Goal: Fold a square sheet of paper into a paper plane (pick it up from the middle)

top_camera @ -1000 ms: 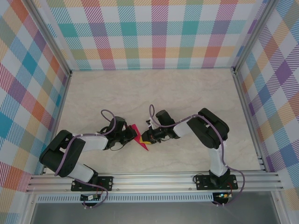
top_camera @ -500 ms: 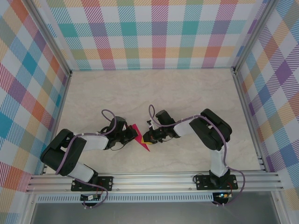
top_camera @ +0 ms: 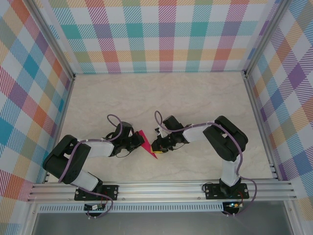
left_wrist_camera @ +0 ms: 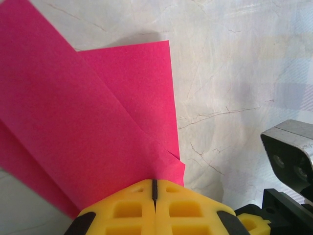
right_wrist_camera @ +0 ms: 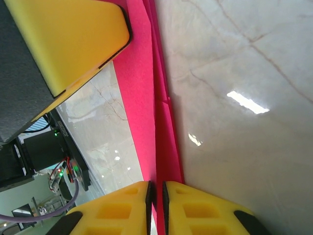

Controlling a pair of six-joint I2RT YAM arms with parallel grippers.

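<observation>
Pinching the pink sheet of paper [left_wrist_camera: 88, 117], the left gripper [left_wrist_camera: 154, 188] has its yellow pads pressed tight together on one edge. We see folded layers with a diagonal crease fanning out ahead of it. The right gripper [right_wrist_camera: 155, 191] is nearly closed, with just a thin slit between its pads, nipping the paper's other side where it runs as a narrow folded strip. From above, we see both grippers meeting mid-table [top_camera: 205, 98] with the paper between them, its pointed tip toward the arm bases. We cannot tell whether it touches the table.
</observation>
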